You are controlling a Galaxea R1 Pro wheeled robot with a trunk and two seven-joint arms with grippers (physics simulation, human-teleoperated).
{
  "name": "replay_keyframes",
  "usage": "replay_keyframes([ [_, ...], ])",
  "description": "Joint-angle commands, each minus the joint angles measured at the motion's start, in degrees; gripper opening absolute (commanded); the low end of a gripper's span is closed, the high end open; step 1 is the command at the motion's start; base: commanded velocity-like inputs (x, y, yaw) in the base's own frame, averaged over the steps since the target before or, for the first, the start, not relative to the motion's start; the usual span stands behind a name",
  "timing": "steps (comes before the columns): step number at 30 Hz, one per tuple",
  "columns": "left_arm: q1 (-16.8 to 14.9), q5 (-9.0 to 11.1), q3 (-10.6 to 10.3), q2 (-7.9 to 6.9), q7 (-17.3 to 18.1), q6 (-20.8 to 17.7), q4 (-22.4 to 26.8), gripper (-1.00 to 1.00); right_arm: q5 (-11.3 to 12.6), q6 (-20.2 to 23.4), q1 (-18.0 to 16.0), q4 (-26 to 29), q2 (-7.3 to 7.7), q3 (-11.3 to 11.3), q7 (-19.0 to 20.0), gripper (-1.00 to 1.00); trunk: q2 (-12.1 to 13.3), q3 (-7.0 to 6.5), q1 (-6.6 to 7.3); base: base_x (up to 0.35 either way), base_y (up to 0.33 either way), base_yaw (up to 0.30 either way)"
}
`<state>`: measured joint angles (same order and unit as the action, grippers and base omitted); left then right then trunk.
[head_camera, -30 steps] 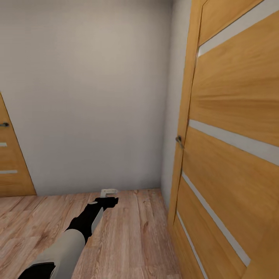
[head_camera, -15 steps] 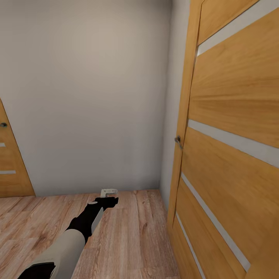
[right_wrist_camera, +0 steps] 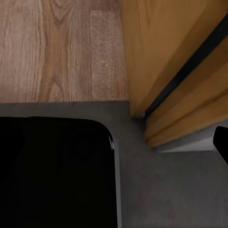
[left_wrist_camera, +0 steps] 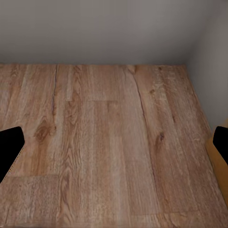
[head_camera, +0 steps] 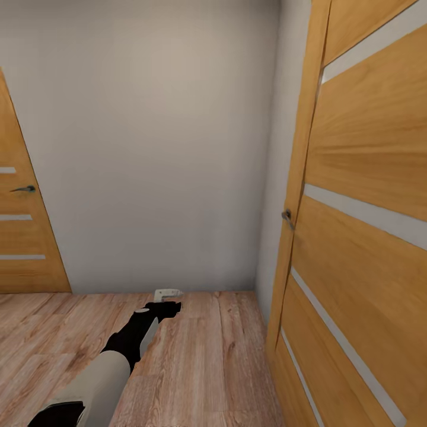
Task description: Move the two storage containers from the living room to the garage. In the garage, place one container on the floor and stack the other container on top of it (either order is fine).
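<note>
1. Left gripper [head_camera: 166,301] reaches toward 12 o'clock over the wood plank floor [head_camera: 207,356]; jaws spread wide, holding nothing.
2. Right jaws: cannot tell.
3. Wooden door [head_camera: 367,237] at 3 o'clock.
4. View has panned left; the second door [head_camera: 24,225] shows more.
</note>
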<state>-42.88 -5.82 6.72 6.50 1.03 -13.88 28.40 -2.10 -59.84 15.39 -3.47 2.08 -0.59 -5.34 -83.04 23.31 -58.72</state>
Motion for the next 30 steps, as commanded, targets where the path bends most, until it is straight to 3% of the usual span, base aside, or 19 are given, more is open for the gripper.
replay_keyframes([
  [1, 0.0, -0.6, 0.4, 0.09, 0.1, -0.3, 0.1, 1.00, -0.3, -0.2, 0.0, 0.0, -0.01, 0.0, -0.3, 1.00, 0.0, 0.05, 0.00, 0.000, 0.000, 0.277],
  [30, 0.0, -0.6, 0.3, 0.09, 0.1, -0.3, 0.1, 1.00, -0.3, -0.2, 0.0, 0.0, -0.02, 0.0, -0.3, 1.00, 0.0, 0.05, 0.00, 0.026, -0.058, 0.020],
])
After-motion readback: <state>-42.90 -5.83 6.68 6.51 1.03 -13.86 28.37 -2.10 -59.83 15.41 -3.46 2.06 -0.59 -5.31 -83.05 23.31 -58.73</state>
